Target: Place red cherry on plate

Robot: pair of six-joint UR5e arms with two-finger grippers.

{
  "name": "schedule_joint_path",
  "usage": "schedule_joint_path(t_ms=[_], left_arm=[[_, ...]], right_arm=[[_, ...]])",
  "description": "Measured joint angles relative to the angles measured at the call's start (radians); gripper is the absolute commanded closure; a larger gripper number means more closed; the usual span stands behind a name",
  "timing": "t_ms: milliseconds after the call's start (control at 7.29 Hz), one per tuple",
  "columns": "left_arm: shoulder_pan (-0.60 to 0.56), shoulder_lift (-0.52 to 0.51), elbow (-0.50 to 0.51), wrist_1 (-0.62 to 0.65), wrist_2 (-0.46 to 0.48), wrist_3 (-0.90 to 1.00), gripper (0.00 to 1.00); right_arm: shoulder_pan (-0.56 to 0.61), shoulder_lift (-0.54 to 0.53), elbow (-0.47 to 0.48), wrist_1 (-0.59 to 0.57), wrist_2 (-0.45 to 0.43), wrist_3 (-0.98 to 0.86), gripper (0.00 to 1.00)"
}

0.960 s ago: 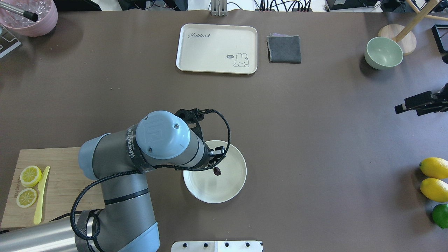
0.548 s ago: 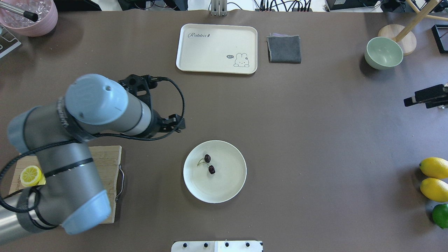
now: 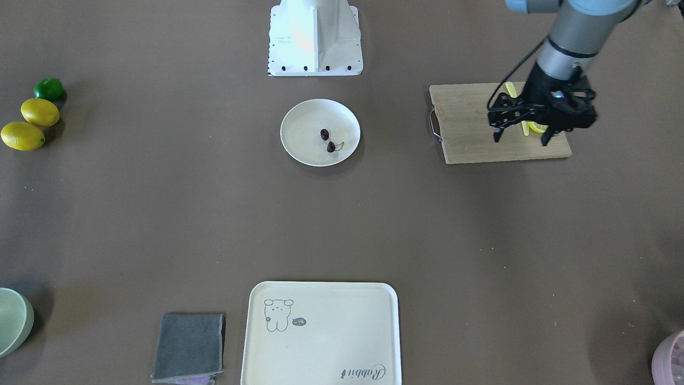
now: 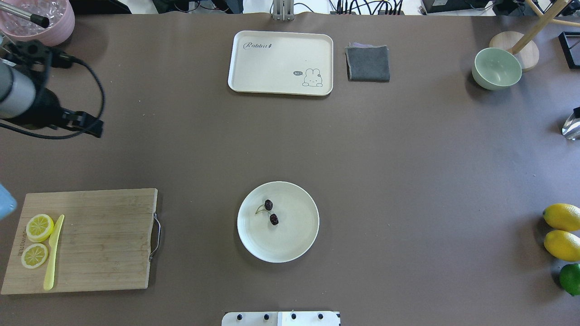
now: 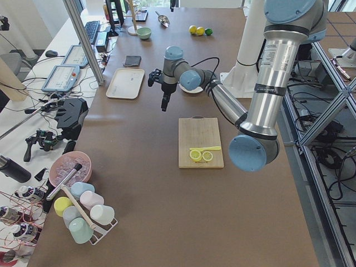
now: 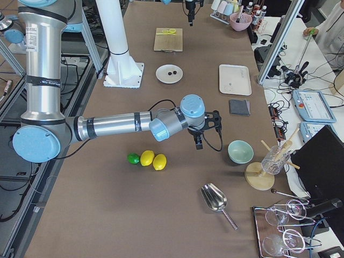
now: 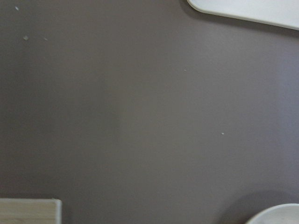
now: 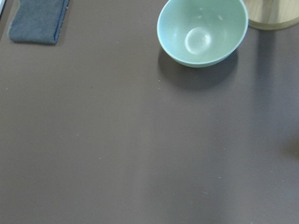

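The red cherry [image 4: 272, 213], a dark pair joined by a pale stem, lies left of centre on the round cream plate [image 4: 290, 240]. It shows there in the front-facing view too, as the cherry [image 3: 327, 140] on the plate [image 3: 304, 141]. My left gripper [image 3: 521, 138] hangs open and empty above the bare table, far from the plate. From overhead the left gripper [image 4: 88, 124] is at the far left. My right gripper [image 6: 198, 141] shows only in the two side views, beside the green bowl; I cannot tell its state.
A cream tray [image 4: 281, 62] and a grey cloth [image 4: 368, 63] lie at the far side. A green bowl [image 4: 496, 68] stands at the far right. Two lemons [image 4: 563, 231] and a lime [image 4: 571, 278] sit at the right edge. Lemon slices [image 4: 38, 226] and a yellow knife [image 4: 53, 253] rest on the board.
My left gripper has drawn away from the plate, up and to the far left, with the cherry left lying on the plate. The right gripper has slid out of the overhead view's right edge.
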Motion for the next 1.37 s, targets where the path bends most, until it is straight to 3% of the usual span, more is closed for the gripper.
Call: schedule_joint_path(t_ms=[274,548,823,1371], left_arm=[[-0.195,0.104,0.038,-0.002,-0.112,0.329,0.02],[-0.366,0.157,0.144,-0.002,-0.247,0.542,0.03],[-0.421,0.205,0.22,0.001,-0.313,0.589,0.02],[-0.595,0.226,0.277,0.002,-0.324,0.593,0.03]], right_arm=[[0.079,0.012,0.004,-0.158,-0.023,-0.183,0.0],[0.121,0.011,0.011,-0.242,-0.046,-0.274,0.0],[0.141,0.008,0.012,-0.279,-0.05,-0.31,0.0],[0.154,-0.017,0.012,-0.302,-0.046,-0.321,0.0]])
